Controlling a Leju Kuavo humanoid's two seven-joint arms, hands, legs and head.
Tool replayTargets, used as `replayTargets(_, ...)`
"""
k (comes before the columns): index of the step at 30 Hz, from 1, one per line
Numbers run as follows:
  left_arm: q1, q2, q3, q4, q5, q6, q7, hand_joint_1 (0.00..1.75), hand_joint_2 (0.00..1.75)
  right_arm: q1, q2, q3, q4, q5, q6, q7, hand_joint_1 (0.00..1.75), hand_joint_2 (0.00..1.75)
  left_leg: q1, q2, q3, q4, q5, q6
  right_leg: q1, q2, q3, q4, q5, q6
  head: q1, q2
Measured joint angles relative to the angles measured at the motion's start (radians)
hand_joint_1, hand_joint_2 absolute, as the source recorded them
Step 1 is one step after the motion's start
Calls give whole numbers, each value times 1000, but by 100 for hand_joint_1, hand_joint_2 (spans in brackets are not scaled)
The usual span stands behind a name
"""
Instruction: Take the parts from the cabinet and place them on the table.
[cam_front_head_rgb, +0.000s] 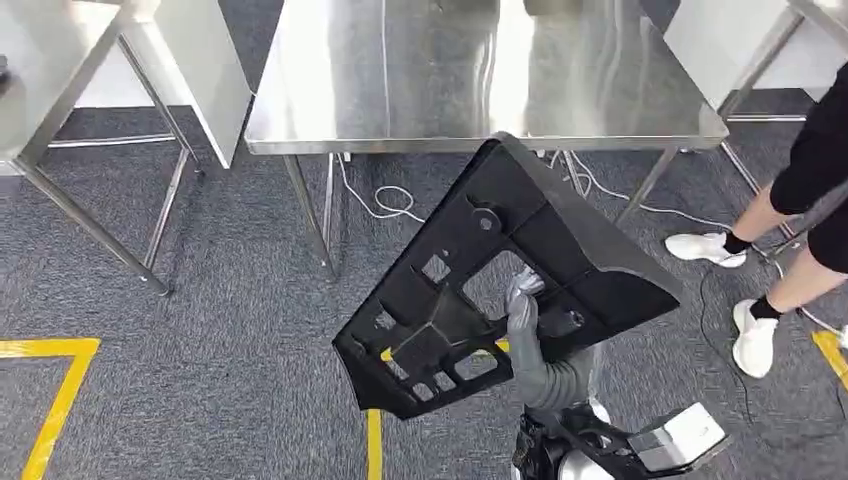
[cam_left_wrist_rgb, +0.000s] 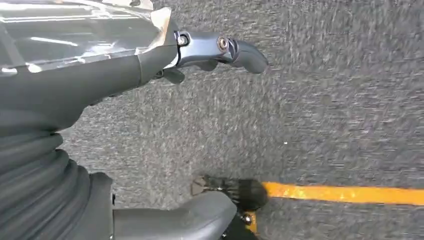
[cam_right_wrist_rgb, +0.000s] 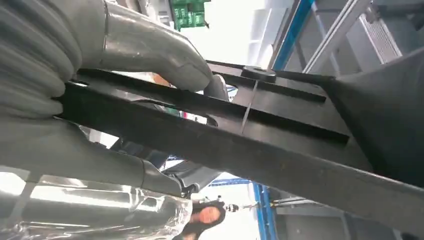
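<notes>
Head camera is looking steeply down on the steel table (cam_front_head_rgb: 480, 110) and carpet (cam_front_head_rgb: 220, 300). Left wrist camera is facing that carpet (cam_left_wrist_rgb: 325, 100) closely; right wrist camera is tilting upward.

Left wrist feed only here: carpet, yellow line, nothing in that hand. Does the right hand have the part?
Observer: Yes. In the head view the right hand grips a big black part through one of its openings.
Operator: Table in front?
Observer: A steel table is straight ahead. The part is held up in front of its near edge, not yet on it.
Operator: Anyone around?
Observer: A person in white shoes stands to the right of the table.
</notes>
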Motion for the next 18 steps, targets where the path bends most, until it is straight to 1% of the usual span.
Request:
replayTargets(1, 0, 0, 0, 0, 0, 0, 0, 0, 175, 0, 0, 0, 3, -1, 0, 0, 175, 175, 0, -3, 18, 0, -13, -2, 0, 0, -6, -36, 12, 2, 0, 0)
replayTargets(2, 0, 0, 0, 0, 0, 0, 0, 0, 175, 0, 0, 0, 5, -1, 0, 0, 175, 175, 0, -7, 37, 0, -27, -5, -1, 0, 3, -101, 52, 16, 0, 0)
replayTargets(3, 0, 0, 0, 0, 0, 0, 0, 0, 175, 0, 0, 0, 6, -1, 0, 0, 175, 175, 0, -8, 56, 0, -41, -8, -2, 0, 17, -180, 118, 31, 1, 0)
replayTargets(4, 3, 0, 0, 0, 0, 0, 0, 0, 175, 0, 0, 0, 8, -2, 0, 0, 175, 175, 0, -9, 54, -2, -54, -12, -2, -6, 22, -239, 206, 40, 3, 0)
replayTargets(5, 2, 0, 0, 0, 0, 0, 0, 0, 175, 0, 0, 0, 10, -2, 0, 0, 175, 175, -6, -8, 76, 5, -70, -19, 0, -13, 19, -253, 221, 25, 0, 0)
replayTargets(6, 2, 0, 0, 1, 0, 0, 1, 0, 175, -2, 0, 2, 13, -3, 0, 3, 175, 175, -5, -8, 66, -2, -75, -27, 10, -10, 40, -250, 215, -1, 3, 0)
replayTargets(7, 2, -1, 0, 1, 0, 0, 0, 0, 175, -2, 1, 2, 12, -3, 0, 2, 175, 175, -1, -6, 88, -4, -75, -34, 13, -7, 42, -256, 218, -14, -2, 0)
replayTargets(8, 1, -1, 0, 1, 0, 0, 0, 0, 175, -6, 2, 1, 13, -4, 0, 2, 175, 175, -1, -4, 89, 0, -68, -35, 9, -5, 48, -260, 216, -23, 2, 0)
replayTargets(9, -2, 0, 0, 1, 0, 1, 0, 0, 175, -6, 3, 0, 12, -3, 0, 1, 175, 175, 3, -3, 82, 23, -67, -38, -1, -1, 65, -269, 213, -27, 1, 0)
replayTargets(10, -4, -2, 0, 2, 0, 1, 0, 0, 175, -9, 4, 0, 12, -3, 0, 1, 175, 175, 4, 0, 49, 79, -46, -43, -1, -1, 81, -274, 207, -35, 2, 0)
replayTargets(11, -5, -4, -1, 3, 0, 0, 0, 0, 175, -11, 5, 0, 12, -3, 0, 1, 175, 175, 6, 2, 7, 148, -32, -48, -2, -2, 91, -276, 200, -45, -1, 0)
replayTargets(12, -5, -5, -1, 3, 0, 0, 0, 0, 175, -13, 6, 0, 13, -3, 0, 1, 175, 175, 8, 3, -46, 216, -44, -55, -2, -2, 99, -277, 192, -54, 0, 0)
replayTargets(13, -3, -5, -1, 3, 0, 1, 0, 0, 175, -12, 6, 0, 13, -3, 0, 1, 175, 175, 11, 3, -92, 264, -85, -62, -2, 0, 110, -277, 181, -54, -1, 0)
replayTargets(14, -2, -4, -1, 3, 0, 1, 0, 0, 175, -11, 6, 0, 13, -3, 0, 1, 175, 175, 12, 3, -128, 285, -131, -67, -2, 3, 122, -277, 171, -54, 0, 0)
replayTargets(15, -1, -4, -1, 3, 0, 1, 0, 0, 175, -11, 6, 0, 13, -3, 0, 1, 175, 175, 14, 3, -152, 281, -159, -70, -2, 5, 135, -277, 160, -54, -1, 0)
replayTargets(16, -1, -4, -1, 3, 0, 1, 0, 0, 175, -11, 6, 0, 14, -4, 0, 1, 175, 175, 14, 5, -162, 252, -155, -69, -2, 7, 151, -277, 149, -53, 0, 0)
replayTargets(17, -1, -4, -1, 3, 0, 1, 0, 0, 175, -11, 6, 0, 14, -4, 0, 1, 175, 175, 15, 6, -156, 199, -122, -68, -2, 8, 167, -278, 138, -52, 0, 0)
replayTargets(18, -1, -4, -1, 3, 0, 1, 0, 0, 175, -12, 6, 0, 14, -4, 0, 1, 175, 175, 15, 7, -140, 128, -58, -63, -2, 7, 183, -278, 127, -49, 0, 0)
